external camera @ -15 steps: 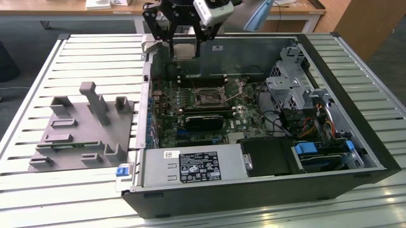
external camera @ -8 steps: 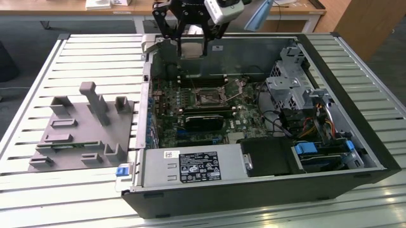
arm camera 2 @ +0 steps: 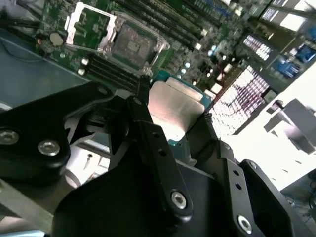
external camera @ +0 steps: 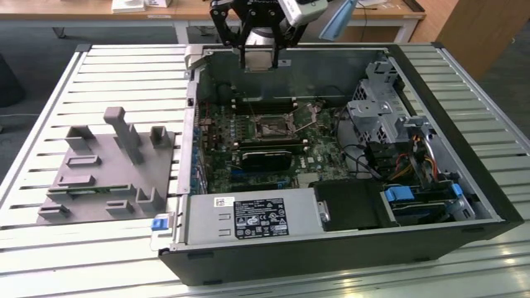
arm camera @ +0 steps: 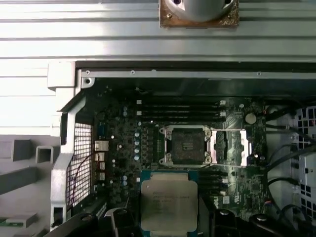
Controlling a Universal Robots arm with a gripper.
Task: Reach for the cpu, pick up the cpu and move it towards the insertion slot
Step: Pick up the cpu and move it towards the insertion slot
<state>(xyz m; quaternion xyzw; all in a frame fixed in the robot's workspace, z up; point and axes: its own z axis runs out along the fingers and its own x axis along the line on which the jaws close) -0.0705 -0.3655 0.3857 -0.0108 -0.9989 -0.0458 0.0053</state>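
Silver metal shines on the top of the cpu [arm camera 2: 175,111], which sits clamped between the black fingers [arm camera 2: 148,133] of the gripper [arm camera 2: 173,123]; in the second wrist view one finger presses each side of the chip, so the tool is closed on it and carries it clear of any surface; the first wrist view shows the same chip [arm camera: 169,201] held flat, its teal-edged rim visible around the metal lid, with the motherboard [arm camera: 128,143] below it; the insertion slot [arm camera: 186,144] lies just past the chip's far edge in that view, a dark square socket with its silver frame [arm camera: 228,148] swung open to one side; in the second wrist view the socket [arm camera 2: 132,43] and its raised frame [arm camera 2: 89,22] appear beyond the chip, apart from it; in the exterior view the gripper [external camera: 258,62] hangs over the back wall of the open computer case [external camera: 331,254], above the green board, while the socket [external camera: 274,129] sits lower in the case, nearer the camera; a black rectangular module [external camera: 267,158] lies just in front of the socket; on the exterior view's left a grey fixture block [external camera: 108,167] rests on the slatted metal table [external camera: 49,261], well apart from the gripper.
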